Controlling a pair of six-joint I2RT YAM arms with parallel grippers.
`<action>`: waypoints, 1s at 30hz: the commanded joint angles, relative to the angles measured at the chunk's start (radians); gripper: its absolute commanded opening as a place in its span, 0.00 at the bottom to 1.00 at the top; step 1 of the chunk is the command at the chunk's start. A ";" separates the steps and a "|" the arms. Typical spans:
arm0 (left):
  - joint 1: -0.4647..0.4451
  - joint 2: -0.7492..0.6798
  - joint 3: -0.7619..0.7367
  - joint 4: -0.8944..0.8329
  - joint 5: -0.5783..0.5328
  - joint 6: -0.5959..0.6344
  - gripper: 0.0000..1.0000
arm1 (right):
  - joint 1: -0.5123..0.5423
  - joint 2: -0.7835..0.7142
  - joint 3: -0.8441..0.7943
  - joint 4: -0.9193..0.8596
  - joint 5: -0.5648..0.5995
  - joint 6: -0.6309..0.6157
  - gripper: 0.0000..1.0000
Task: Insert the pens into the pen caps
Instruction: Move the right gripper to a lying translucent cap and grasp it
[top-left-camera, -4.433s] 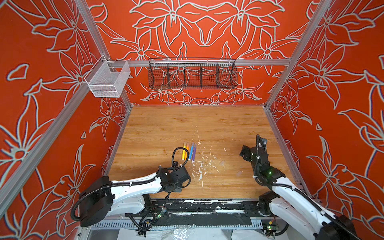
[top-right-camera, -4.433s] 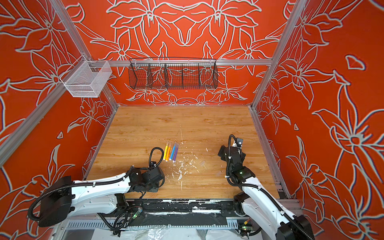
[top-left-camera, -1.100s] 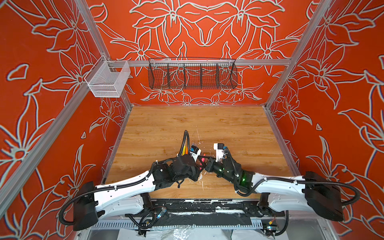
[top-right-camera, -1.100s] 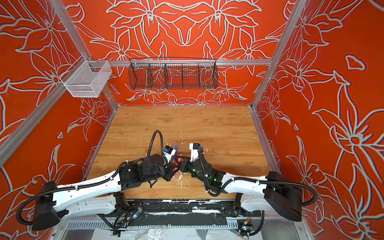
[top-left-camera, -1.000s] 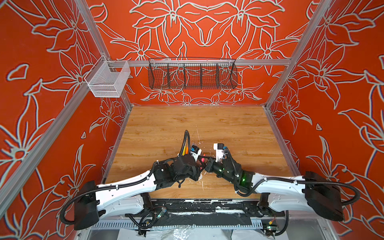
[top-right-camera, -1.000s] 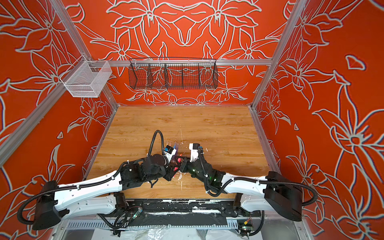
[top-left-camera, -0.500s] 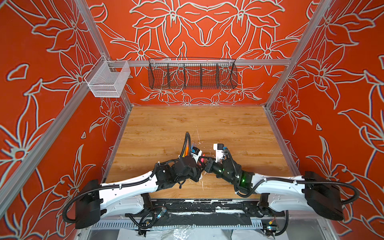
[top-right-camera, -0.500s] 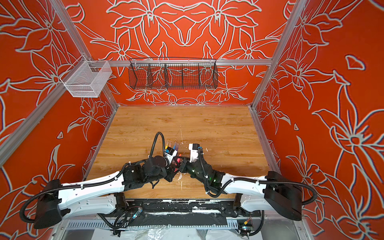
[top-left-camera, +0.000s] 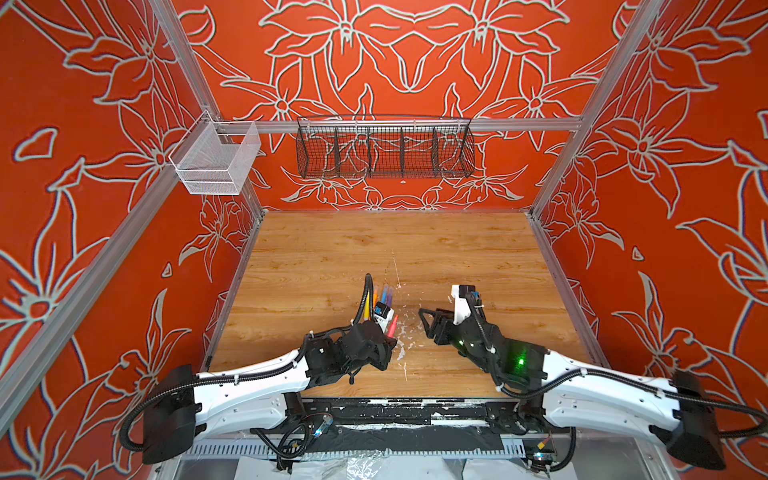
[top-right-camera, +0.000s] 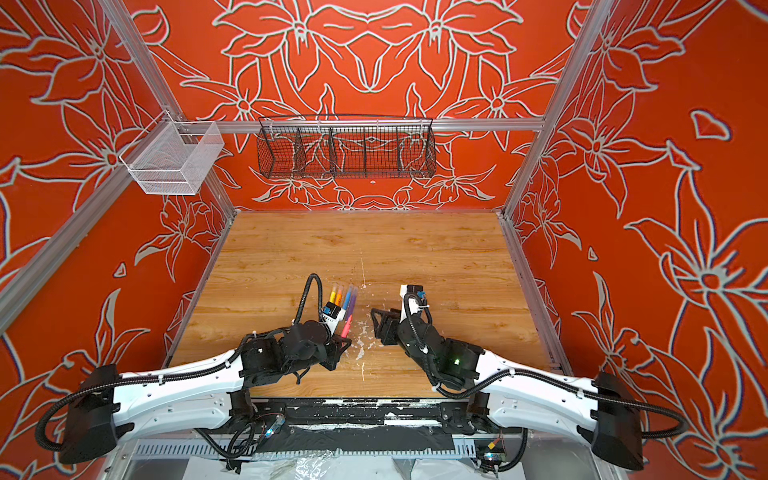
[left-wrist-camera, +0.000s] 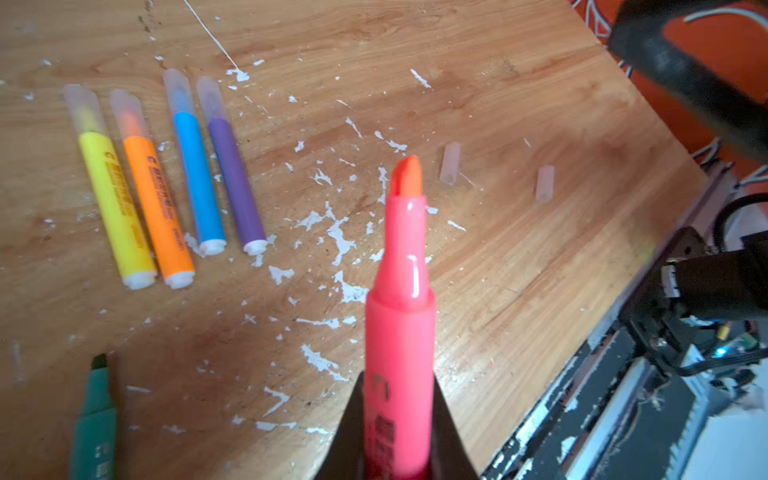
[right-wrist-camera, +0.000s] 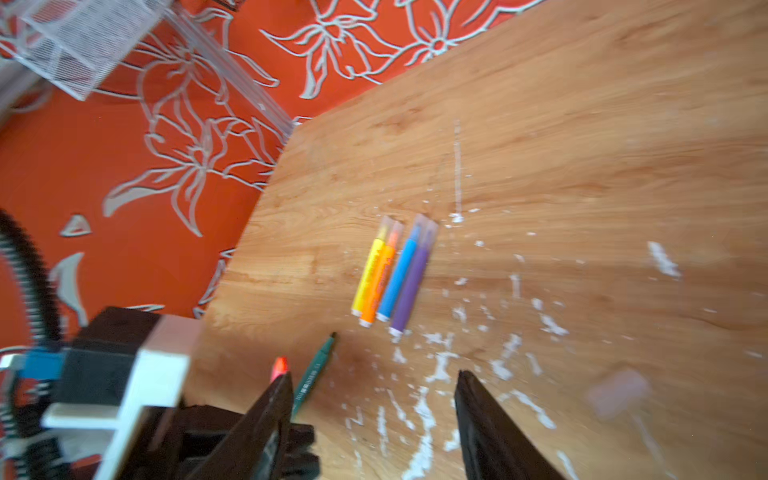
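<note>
My left gripper (left-wrist-camera: 398, 399) is shut on the pink-red pen (left-wrist-camera: 401, 299). Its bare orange-red tip points away over the table, and the pen (top-left-camera: 392, 325) shows in both top views. My right gripper (right-wrist-camera: 374, 378) is open with nothing between its fingers, and stands to the right of the left gripper (top-left-camera: 386, 340). Two clear pen caps (left-wrist-camera: 450, 163) (left-wrist-camera: 545, 183) lie loose on the wood. The green pen (left-wrist-camera: 94, 419) lies uncapped near the left gripper. The yellow (left-wrist-camera: 112, 195), orange (left-wrist-camera: 156, 199), blue (left-wrist-camera: 195, 174) and purple (left-wrist-camera: 232, 178) pens lie capped in a row.
White paint flecks (left-wrist-camera: 340, 237) are scattered over the wooden table (top-left-camera: 457, 249). A black wire basket (top-left-camera: 384, 147) hangs on the back wall and a white mesh basket (top-left-camera: 216, 160) on the left wall. The black front rail (top-left-camera: 395, 411) borders the table.
The right gripper has opened and drawn back to the right, away from the left gripper it was pressed against. The left gripper still holds the pink-red pen.
</note>
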 joint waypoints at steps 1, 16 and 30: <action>0.000 0.009 0.089 0.017 -0.073 0.119 0.00 | 0.002 -0.040 0.016 -0.344 0.125 -0.015 0.66; 0.001 0.014 0.108 0.192 -0.016 0.231 0.00 | -0.057 0.010 -0.016 -0.382 0.020 -0.021 0.74; 0.002 -0.060 0.072 0.188 -0.056 0.226 0.00 | -0.274 0.314 0.010 -0.198 -0.213 -0.072 0.69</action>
